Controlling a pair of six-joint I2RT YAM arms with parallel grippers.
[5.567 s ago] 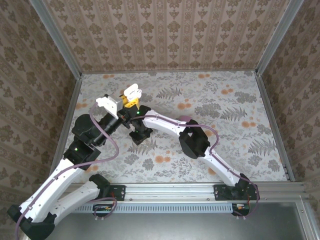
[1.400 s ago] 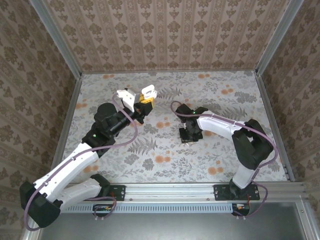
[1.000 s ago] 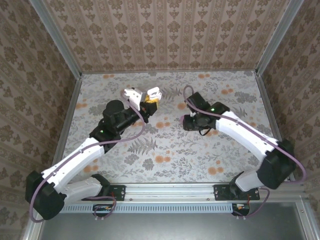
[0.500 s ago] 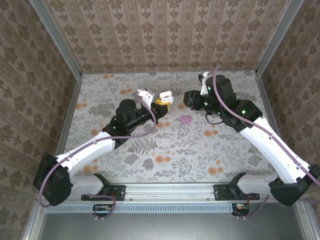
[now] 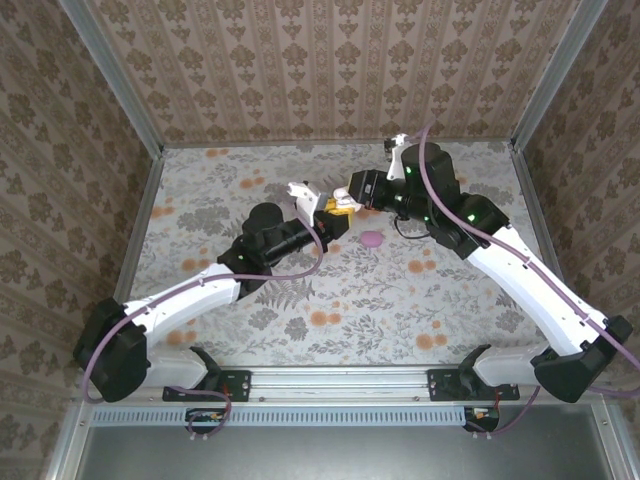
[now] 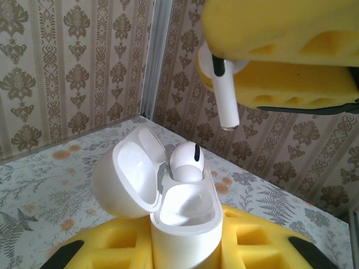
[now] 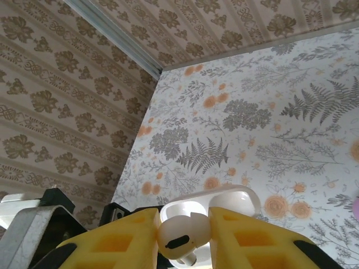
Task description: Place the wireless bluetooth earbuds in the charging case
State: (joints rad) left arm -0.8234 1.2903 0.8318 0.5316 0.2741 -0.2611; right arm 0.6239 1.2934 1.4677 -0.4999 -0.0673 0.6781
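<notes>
Earbud (image 6: 225,95) pinched in right gripper (image 7: 183,231), above open charging case (image 6: 188,212), case clamped in left gripper (image 6: 185,249)

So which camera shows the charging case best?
Left wrist: the charging case sits centered, lid open, one earbud seated. Right wrist: its top peeks behind the other earbud. From above: a tiny white speck.

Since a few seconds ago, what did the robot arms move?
The right gripper lifted off the table and swung toward the back, now holding a white earbud above the open case. The left gripper carried that case rightward to meet it. Unchanged: case lid open, pink piece on the table.
</notes>
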